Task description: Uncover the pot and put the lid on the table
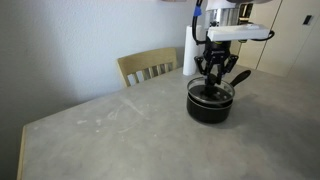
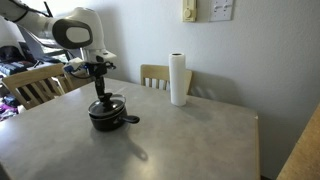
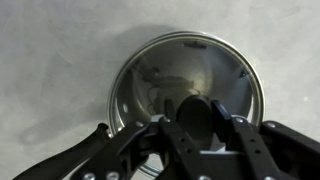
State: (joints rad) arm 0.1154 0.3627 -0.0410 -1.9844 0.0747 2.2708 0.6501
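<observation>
The black pot [image 1: 210, 108] stands on the grey table [image 1: 110, 135] with its handle pointing away; it also shows in an exterior view [image 2: 106, 120]. The glass lid [image 3: 170, 65] with a metal rim is above the pot. My gripper [image 1: 213, 88] reaches straight down over the pot, seen also in an exterior view [image 2: 101, 100]. In the wrist view its fingers [image 3: 197, 125] sit on both sides of the lid's black knob [image 3: 197, 112] and touch it. The lid is held tilted above the pot.
A white paper towel roll [image 2: 179, 80] stands upright behind the pot near the wall. A light wooden chair [image 1: 150, 68] stands at the table's far edge, another [image 2: 30, 85] at the side. The table edge [image 1: 22, 140] lies at the left.
</observation>
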